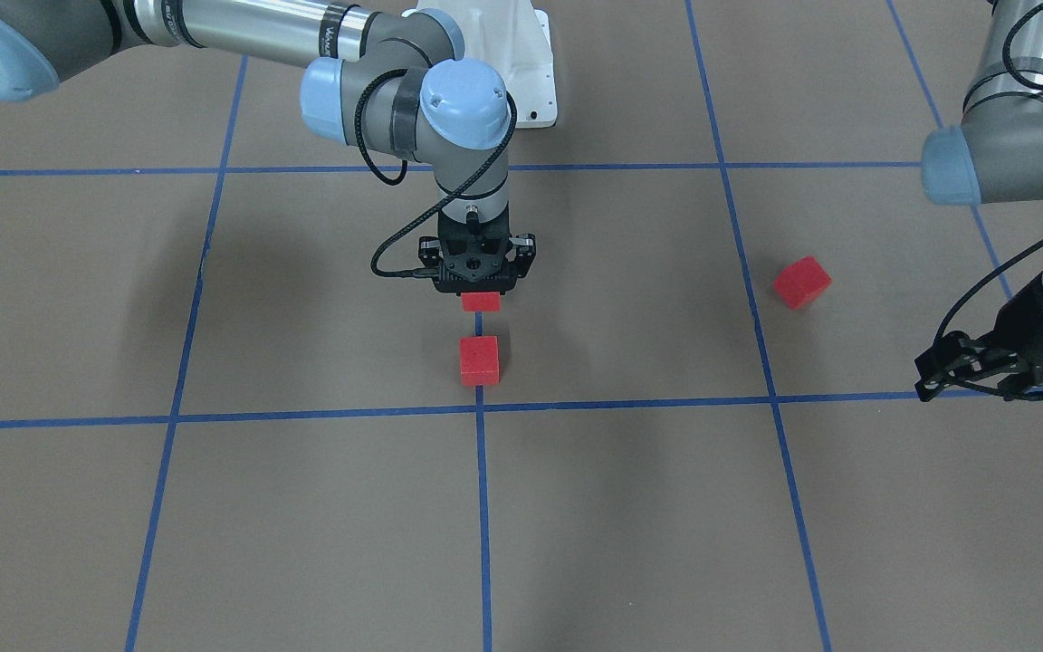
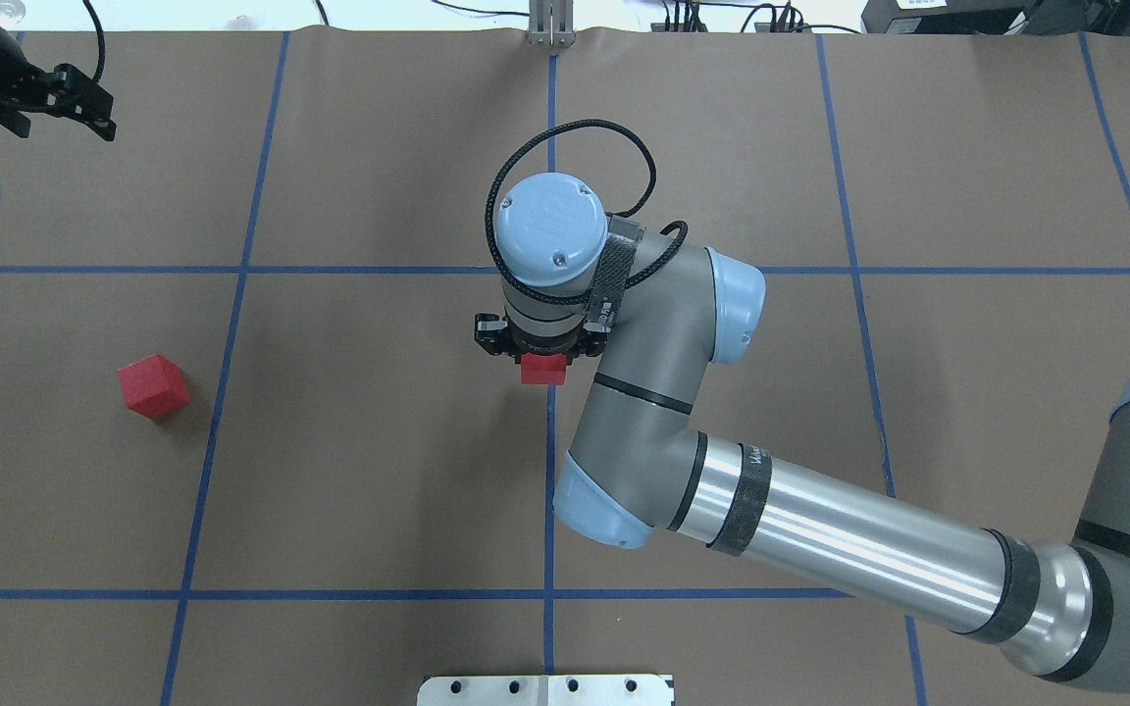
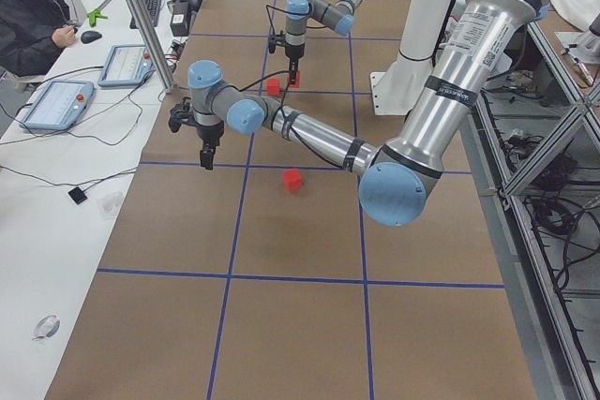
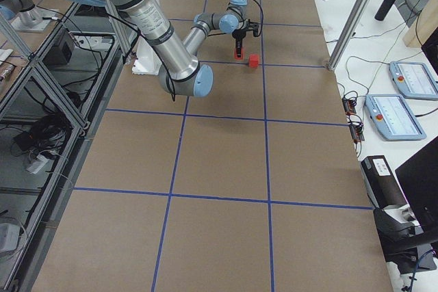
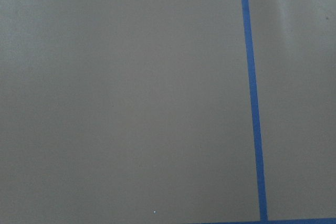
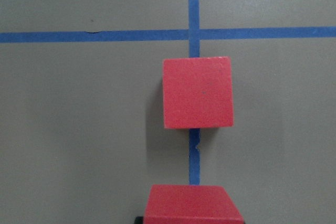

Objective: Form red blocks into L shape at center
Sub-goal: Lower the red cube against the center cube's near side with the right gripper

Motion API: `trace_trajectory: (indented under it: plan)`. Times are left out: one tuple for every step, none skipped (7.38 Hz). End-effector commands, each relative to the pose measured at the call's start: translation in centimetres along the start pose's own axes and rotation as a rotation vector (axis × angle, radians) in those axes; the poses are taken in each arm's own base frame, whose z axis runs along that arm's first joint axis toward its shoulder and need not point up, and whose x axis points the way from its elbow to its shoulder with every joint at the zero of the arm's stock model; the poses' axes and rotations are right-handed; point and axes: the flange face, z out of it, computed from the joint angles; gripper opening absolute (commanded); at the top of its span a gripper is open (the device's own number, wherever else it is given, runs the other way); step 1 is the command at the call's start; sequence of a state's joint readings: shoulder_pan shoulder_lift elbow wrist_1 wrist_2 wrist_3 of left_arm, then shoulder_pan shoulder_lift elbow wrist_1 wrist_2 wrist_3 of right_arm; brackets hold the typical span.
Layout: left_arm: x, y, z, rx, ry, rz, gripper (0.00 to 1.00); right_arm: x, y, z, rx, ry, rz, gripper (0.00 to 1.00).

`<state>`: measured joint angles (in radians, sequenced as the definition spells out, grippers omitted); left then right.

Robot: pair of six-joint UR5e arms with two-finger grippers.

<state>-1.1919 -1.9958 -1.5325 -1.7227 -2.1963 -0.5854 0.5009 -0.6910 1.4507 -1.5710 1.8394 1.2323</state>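
My right gripper (image 1: 480,292) hangs straight down just behind the center crossing (image 1: 480,409) and is shut on a red block (image 1: 481,302), held a little above the surface. Its fingers are mostly hidden by the gripper body. A second red block (image 1: 479,359) lies on the blue line between the held block and the crossing. The right wrist view shows that block (image 6: 197,93) just short of the crossing (image 6: 193,34), with the held block (image 6: 194,203) at the bottom edge. The third red block (image 2: 153,386) lies alone on my left side. My left gripper (image 2: 102,103) is open and empty at the far left.
The brown gridded surface (image 2: 379,441) carries blue tape lines. My right arm's wrist (image 2: 550,230) covers the center crossing and the second block in the overhead view. A white base plate (image 2: 545,689) sits at the near edge. The left wrist view shows only bare surface and tape (image 5: 252,103).
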Motion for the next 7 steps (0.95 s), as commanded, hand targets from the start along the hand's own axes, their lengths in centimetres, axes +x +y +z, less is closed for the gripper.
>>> trace_trajectory:
  plan:
    - [0.00, 0.03, 0.14, -0.003, -0.002, -0.001, 1.00, 0.09, -0.38, 0.14, 0.026, 0.014, 0.000, 0.00]
    - [-0.10, -0.05, 0.31, -0.005, -0.004, -0.003, 1.00, 0.12, -0.44, 0.21, 0.030, 0.017, -0.002, 0.00]
    - [-0.12, -0.11, 0.38, -0.006, -0.004, -0.004, 1.00, -0.01, -0.52, 0.05, 0.039, 0.017, -0.010, 0.00]
    - [-0.17, -0.12, 0.44, -0.007, -0.005, -0.005, 1.00, 0.03, -0.65, 0.10, 0.050, 0.021, -0.022, 0.00]
    - [-0.08, -0.16, 0.39, -0.007, -0.003, -0.004, 1.00, 0.01, -0.65, 0.09, 0.051, 0.020, -0.023, 0.00]
    - [-0.02, -0.21, 0.35, -0.006, -0.004, -0.004, 1.00, 0.08, -0.76, 0.12, 0.051, 0.022, -0.023, 0.00]
    - [0.07, -0.27, 0.28, -0.004, -0.003, -0.004, 1.00, 0.10, -0.81, 0.17, 0.054, 0.023, -0.023, 0.00]
